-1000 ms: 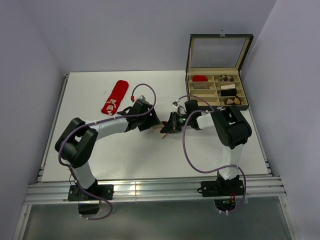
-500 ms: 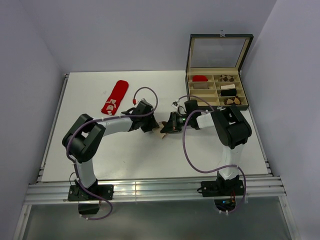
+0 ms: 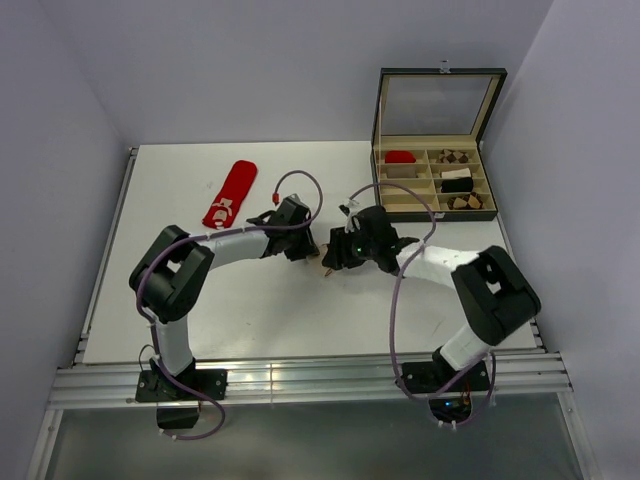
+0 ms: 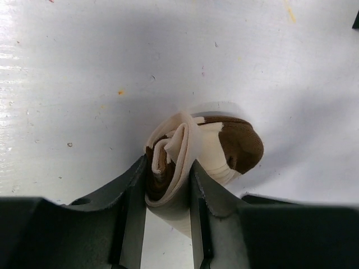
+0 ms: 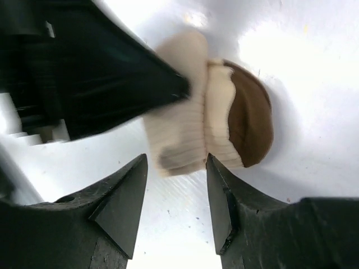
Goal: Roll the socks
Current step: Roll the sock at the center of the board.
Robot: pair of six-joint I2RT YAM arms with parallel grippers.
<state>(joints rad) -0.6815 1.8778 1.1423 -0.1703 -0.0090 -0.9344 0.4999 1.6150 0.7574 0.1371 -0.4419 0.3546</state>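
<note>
Right arm (image 3: 440,263) now beside sock (image 5: 188,131)

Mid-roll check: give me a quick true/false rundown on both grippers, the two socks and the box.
1. The left gripper is shut on the cream sock. True.
2. The right gripper also clamps that sock. False: its jaws stand open, and the sock lies just off their tips.
3. The red sock is already rolled. False: it lies stretched out flat on the table, away from both grippers.
4. The box lid stands open. True.
</note>
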